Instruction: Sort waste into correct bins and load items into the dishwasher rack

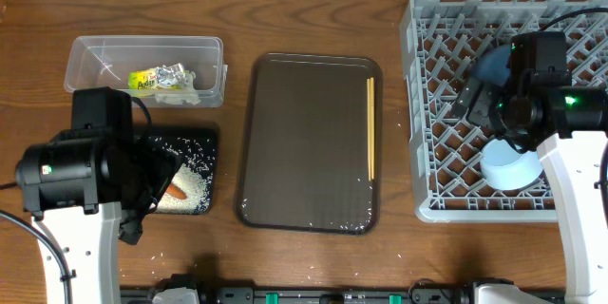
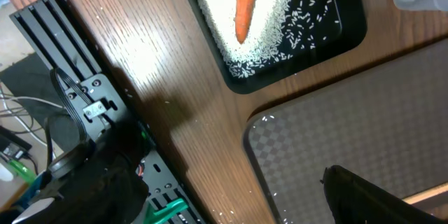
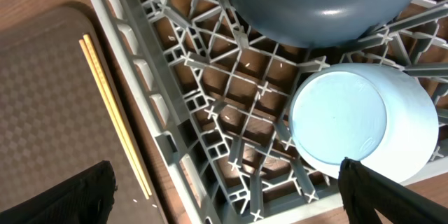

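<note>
Looking down, we see a tapered orange carrot [image 2: 246,0] lying on grainy white rice [image 2: 213,14] in the shallow black tray [image 2: 348,31]; left claw [image 1: 152,190] and right claw [image 3: 227,199] both gape wide, gripping nothing.

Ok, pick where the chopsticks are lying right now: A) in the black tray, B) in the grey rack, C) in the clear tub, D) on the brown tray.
D: the chopsticks lie along the right edge of the brown tray, just left of the rack.
</note>
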You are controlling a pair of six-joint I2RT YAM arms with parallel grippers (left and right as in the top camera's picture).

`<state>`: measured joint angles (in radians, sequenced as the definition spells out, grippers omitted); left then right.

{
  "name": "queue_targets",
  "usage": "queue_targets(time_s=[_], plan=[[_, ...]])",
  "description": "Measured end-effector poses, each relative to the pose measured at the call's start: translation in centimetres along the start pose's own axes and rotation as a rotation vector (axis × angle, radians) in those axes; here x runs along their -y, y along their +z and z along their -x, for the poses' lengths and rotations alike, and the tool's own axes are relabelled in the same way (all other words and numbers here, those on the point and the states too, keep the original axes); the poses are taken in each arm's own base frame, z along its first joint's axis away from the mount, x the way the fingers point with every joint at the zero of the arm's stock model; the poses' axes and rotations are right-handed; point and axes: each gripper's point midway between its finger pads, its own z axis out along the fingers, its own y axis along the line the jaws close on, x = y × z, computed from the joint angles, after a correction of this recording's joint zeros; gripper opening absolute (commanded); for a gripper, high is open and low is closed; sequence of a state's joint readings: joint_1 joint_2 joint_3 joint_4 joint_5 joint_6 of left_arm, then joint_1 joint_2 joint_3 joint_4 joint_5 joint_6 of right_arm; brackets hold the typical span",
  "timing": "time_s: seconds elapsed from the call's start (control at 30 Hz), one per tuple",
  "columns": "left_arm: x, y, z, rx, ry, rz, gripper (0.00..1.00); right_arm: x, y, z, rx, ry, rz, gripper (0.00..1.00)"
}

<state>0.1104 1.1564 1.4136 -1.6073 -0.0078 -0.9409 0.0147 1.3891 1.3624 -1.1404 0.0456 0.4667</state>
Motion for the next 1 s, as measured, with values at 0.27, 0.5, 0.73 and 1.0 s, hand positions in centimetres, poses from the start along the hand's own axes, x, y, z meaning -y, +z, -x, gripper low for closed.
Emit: queue_targets(time_s=[0.27, 0.5, 0.73, 1.0], plan=[[-0.1, 0.0, 0.1, 0.006, 0.003, 0.005, 1.00, 0.0, 0.0, 0.0, 0.000, 0.000, 0.000, 0.99], [-0.1, 0.0, 0.1, 0.006, 0.003, 0.005, 0.99, -0.2, 0.0, 0.0, -0.001, 0.001, 0.013, 0.99], [-0.1, 0.0, 0.1, 0.006, 0.003, 0.005, 0.99, -2.4, -0.2, -0.5, -0.042, 0.022, 0.136, 0.99], [-0.1, 0.0, 0.1, 0.006, 0.003, 0.005, 0.98, -10.3, -3.4, -4.9, -0.281, 0.000, 0.561, 0.85]])
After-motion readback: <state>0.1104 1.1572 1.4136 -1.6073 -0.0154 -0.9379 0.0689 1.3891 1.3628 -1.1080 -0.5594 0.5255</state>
